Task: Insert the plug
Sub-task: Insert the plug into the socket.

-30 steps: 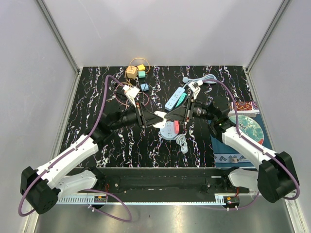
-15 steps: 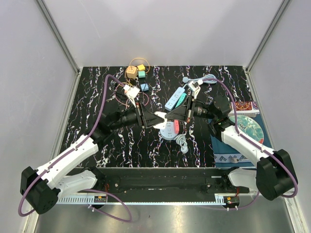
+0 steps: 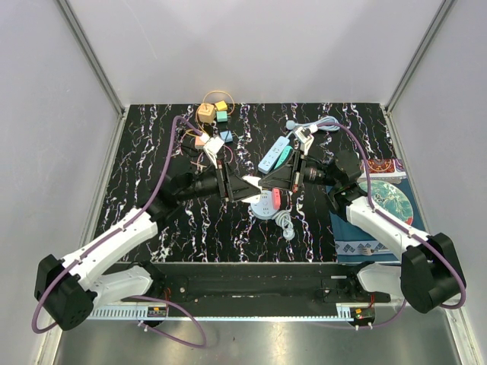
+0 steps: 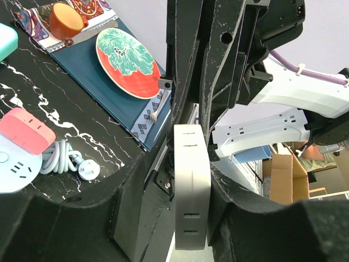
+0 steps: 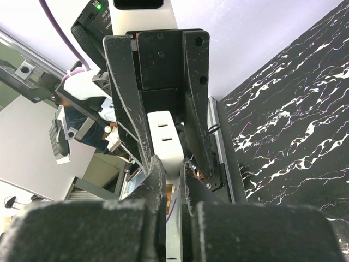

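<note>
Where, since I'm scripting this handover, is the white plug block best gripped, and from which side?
Pinch the white plug block on its long side walls at the far end, coming end-on from opposite the left tool. It is a straight-sided bar lying lengthwise between that tool's fingers, off the table, so probably only that end clears them.

We see a matched pair. The left arm [image 3: 114, 242] and right arm [image 3: 389, 230] wear smooth white shells on their long links, with black joints and a bulky black shoulder [image 3: 59, 295] at each base. A purple cable [image 3: 163, 163] runs along the left one and another along the right, cinched by a white tie [image 4: 301, 70]. Each black wrist carries a small white camera [image 3: 214, 144]. The fingers [image 5: 121, 93] are matte black, long, tapering and grainy, with round screw holes. A green light [image 5: 98, 6] glows on one housing.
</note>
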Motion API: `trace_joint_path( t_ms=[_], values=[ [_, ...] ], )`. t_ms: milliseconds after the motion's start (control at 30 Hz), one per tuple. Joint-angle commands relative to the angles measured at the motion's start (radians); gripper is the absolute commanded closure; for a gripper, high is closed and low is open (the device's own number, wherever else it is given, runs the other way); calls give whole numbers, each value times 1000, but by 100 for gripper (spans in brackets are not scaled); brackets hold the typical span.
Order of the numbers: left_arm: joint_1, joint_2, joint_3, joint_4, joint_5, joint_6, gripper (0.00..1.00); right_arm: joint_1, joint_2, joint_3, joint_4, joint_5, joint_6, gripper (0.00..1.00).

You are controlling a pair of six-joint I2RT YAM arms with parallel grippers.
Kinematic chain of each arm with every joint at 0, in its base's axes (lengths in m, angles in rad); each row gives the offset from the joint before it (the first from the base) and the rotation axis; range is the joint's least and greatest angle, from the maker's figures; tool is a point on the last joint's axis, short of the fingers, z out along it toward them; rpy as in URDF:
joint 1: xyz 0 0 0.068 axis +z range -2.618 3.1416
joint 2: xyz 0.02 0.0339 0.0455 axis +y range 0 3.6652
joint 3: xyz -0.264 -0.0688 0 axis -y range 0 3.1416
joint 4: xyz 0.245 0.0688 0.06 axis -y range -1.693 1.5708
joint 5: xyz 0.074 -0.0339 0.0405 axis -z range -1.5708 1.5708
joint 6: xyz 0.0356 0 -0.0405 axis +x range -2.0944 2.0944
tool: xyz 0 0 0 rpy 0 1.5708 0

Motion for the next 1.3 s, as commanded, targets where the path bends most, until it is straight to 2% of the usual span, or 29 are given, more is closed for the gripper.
trace_joint_path(
  t_ms=[0, 100, 233, 400, 467, 500, 567, 600, 700, 800, 833, 900, 967, 1100, 1267],
  values=[
    [-11, 11, 48, 25, 29, 0, 54, 6, 0, 36, 62, -18, 4, 100],
    [-16, 19, 49, 26, 31, -1, 57, 6, 3, 38, 62, -18, 2, 100],
    [-19, 26, 51, 34, 28, -6, 65, 6, 8, 36, 60, -22, -7, 100],
    [-19, 23, 42, 36, 0, -6, 93, 6, -1, 27, -56, -7, -79, 100],
    [-19, 23, 42, -7, -32, 16, 100, 6, -24, 36, -143, 25, -169, 91],
    [-19, 20, 48, -32, -49, 25, 100, 6, -35, 44, -258, 42, -210, 81],
    [-19, 26, 55, -116, -104, 62, 100, 6, -69, 71, -369, 100, -326, 74],
    [-19, 28, 65, -141, -127, 74, 100, 6, -81, 84, -485, 126, -399, 66],
    [-20, 46, 82, -251, -222, 105, 100, 5, -112, 139, -704, 273, -525, 54],
    [-19, 75, 101, -339, -314, 117, 100, 2, -124, 167, -847, 428, -580, 46],
    [-22, 85, 111, -362, -357, 117, 100, 2, -126, 168, -874, 468, -591, 42],
    [-34, 124, 143, -434, -406, 117, 100, -1, -129, 177, -955, 618, -608, 41],
    [-52, 172, 184, -506, -475, 115, 100, 0, -126, 190, -1007, 774, -617, 31],
    [-74, 246, 240, -587, -579, 79, 100, -3, -129, 180, -1081, 944, -631, 19],
    [-117, 354, 313, -639, -682, 46, 100, -1, -126, 138, -1081, 1102, -620, 3]
  ],
)
